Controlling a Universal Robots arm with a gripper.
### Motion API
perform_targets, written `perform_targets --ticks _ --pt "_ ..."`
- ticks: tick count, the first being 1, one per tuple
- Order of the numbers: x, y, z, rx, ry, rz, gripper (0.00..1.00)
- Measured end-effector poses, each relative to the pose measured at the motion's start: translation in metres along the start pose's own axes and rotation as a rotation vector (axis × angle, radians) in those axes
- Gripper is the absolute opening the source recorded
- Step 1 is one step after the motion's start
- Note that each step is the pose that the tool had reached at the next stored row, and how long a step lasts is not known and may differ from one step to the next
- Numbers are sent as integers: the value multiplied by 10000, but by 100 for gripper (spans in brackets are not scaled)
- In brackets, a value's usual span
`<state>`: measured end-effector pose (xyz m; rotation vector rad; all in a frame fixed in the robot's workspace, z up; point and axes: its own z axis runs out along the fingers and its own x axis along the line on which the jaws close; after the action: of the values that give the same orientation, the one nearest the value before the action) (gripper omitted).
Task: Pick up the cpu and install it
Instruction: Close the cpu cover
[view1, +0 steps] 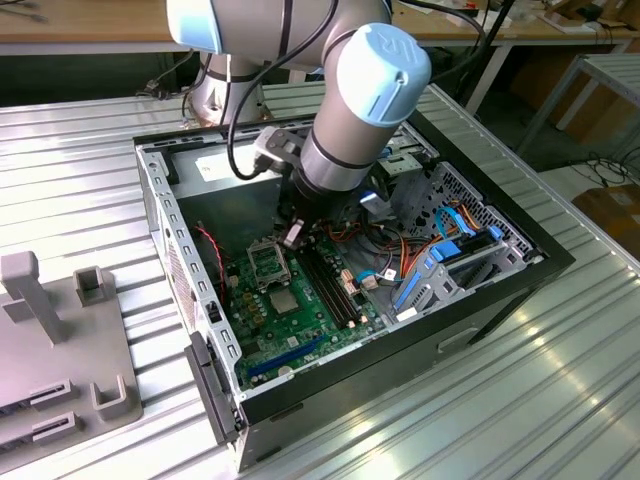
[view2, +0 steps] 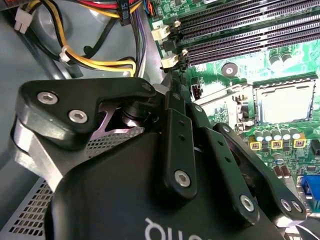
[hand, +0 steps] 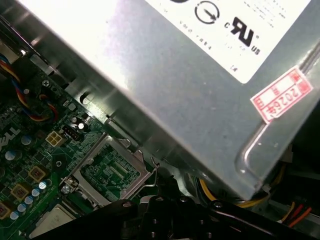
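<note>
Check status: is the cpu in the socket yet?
Looks done: the cpu lies flat in the socket. In hand: nothing I can confirm; the gripper hangs above the motherboard beside it. Left: the hinged frame stands open, not yet closed over the chip.

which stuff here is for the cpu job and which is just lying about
For the job:
cpu
metal-framed socket
gripper, close by the socket

Just there:
power supply
coloured cables
grey fixture
</note>
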<state>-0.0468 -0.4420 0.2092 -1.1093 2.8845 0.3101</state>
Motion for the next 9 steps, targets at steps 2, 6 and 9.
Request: perform_targets --ticks 2,6,9 --pt "3 2 0 0 1 -3 12" --pt "10 8 -1 1 2 0 12" --pt "14 15 -15 1 6 -2 12"
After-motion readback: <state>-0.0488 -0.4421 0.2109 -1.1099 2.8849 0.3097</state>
